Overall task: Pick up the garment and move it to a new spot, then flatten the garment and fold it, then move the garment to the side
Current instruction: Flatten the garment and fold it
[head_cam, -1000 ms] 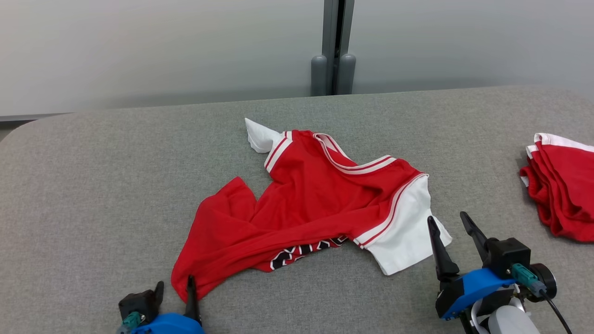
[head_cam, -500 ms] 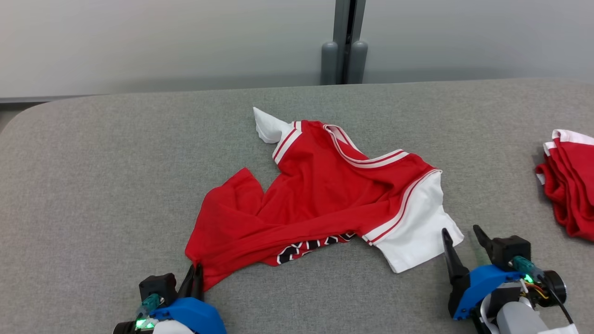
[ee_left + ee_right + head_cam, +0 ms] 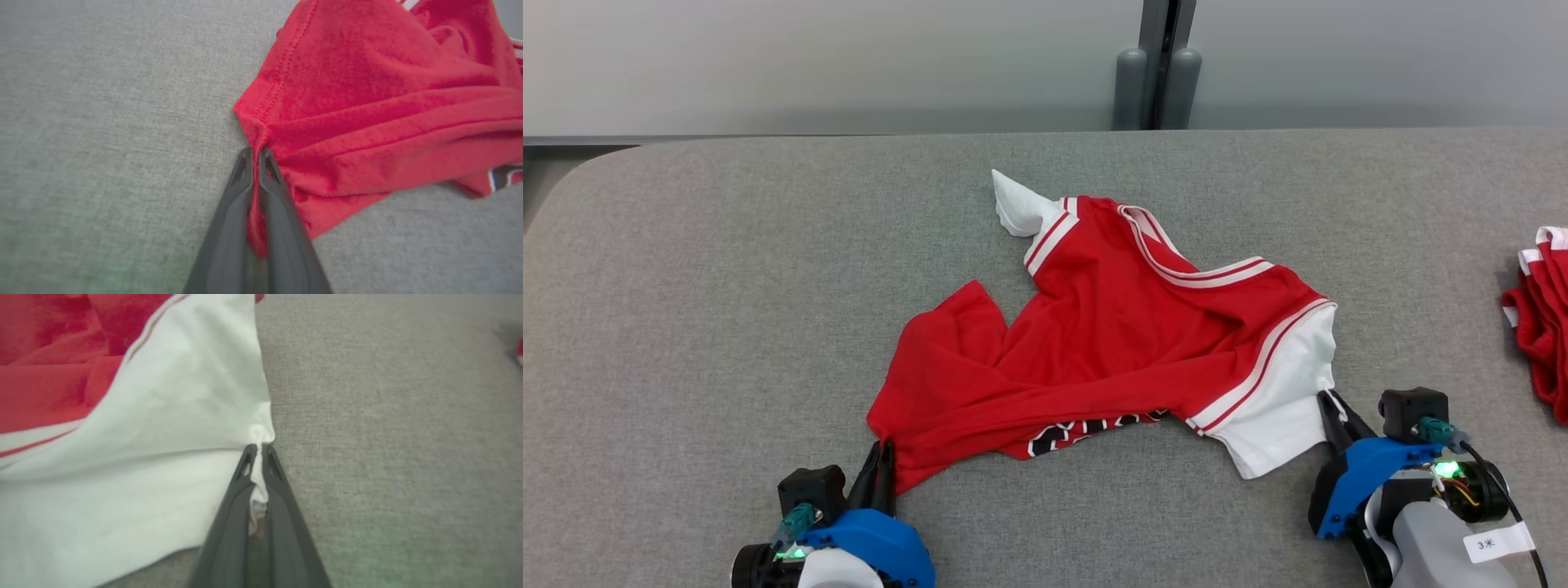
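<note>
The garment (image 3: pixel 1127 327) is a red shirt with white sleeves and striped trim, lying crumpled in the middle of the grey table (image 3: pixel 727 286). My left gripper (image 3: pixel 882 457) is shut on its red hem corner at the near left; the left wrist view shows red cloth (image 3: pixel 367 102) pinched between the fingers (image 3: pixel 233 204). My right gripper (image 3: pixel 1331 408) is shut on the edge of the white sleeve (image 3: pixel 1282 408) at the near right. In the right wrist view the white fabric (image 3: pixel 163 437) bunches between the fingers (image 3: pixel 282 498).
A second red and white cloth pile (image 3: pixel 1539 318) lies at the table's right edge. Beyond the far edge stand a grey wall and a dark post (image 3: pixel 1156 73). The table's rounded left corner (image 3: pixel 572 175) shows at the far left.
Both grippers have shut on the garment, the left first on the red corner, then the right on the white sleeve. The camera has shifted, so the scene slid right and the far edge rose.
</note>
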Controlling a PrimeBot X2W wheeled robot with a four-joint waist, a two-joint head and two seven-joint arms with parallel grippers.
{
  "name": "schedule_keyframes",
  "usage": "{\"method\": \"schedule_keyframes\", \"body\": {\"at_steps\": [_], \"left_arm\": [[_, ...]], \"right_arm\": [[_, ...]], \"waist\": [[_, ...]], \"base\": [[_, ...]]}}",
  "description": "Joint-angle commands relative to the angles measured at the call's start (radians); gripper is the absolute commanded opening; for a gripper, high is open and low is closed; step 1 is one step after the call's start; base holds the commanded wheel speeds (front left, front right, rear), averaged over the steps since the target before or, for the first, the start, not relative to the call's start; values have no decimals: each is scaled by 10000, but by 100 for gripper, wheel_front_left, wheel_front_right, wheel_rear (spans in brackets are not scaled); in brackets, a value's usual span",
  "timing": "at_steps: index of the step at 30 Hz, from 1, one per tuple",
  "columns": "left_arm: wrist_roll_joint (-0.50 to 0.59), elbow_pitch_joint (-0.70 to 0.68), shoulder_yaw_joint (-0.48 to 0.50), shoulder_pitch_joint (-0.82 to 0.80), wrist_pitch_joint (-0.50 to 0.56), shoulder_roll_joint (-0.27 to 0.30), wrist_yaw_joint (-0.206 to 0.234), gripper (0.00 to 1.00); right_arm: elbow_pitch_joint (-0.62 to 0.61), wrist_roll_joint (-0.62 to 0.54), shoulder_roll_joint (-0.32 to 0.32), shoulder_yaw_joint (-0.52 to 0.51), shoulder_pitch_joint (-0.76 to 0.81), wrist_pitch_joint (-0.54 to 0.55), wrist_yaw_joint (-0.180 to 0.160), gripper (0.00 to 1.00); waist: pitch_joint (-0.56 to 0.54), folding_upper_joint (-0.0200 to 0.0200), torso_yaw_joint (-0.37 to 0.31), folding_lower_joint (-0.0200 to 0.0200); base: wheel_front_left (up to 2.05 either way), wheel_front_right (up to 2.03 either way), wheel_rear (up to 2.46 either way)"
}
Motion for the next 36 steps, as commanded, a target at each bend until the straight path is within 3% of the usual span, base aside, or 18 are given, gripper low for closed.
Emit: {"method": "schedule_keyframes", "body": {"at_steps": [1,8,15,23,32,36], "left_arm": [[163,28,73,368,236,-21,89,0],[839,-1737,828,525,143,50,79,0],[1565,-3936,1638,537,137,350,-421,0],[2121,-5787,1949,-837,138,1352,-833,0],[2082,-7806,1800,-2913,1546,2604,-1006,0],[1812,-8043,1938,-3597,2260,2630,-889,0]], "right_arm": [[543,125,9,169,585,223,4,0],[-866,997,-211,407,298,-136,2,0],[-3539,2756,-560,785,442,-159,2,0],[-5873,4826,-1605,1361,-437,-89,2,0],[-8484,5477,-2882,1006,-1941,1471,2,0],[-8807,5436,-2880,719,-2527,2269,2,0]], "waist": [[-76,0,-13,-2],[-503,0,-43,-2],[-1317,0,-65,-2],[-2062,0,-173,-2],[-2153,0,-309,-2],[-1837,0,-385,-2]], "base": [[0,0,0],[0,0,0],[0,0,0],[0,0,0],[0,0,0],[0,0,0]]}}
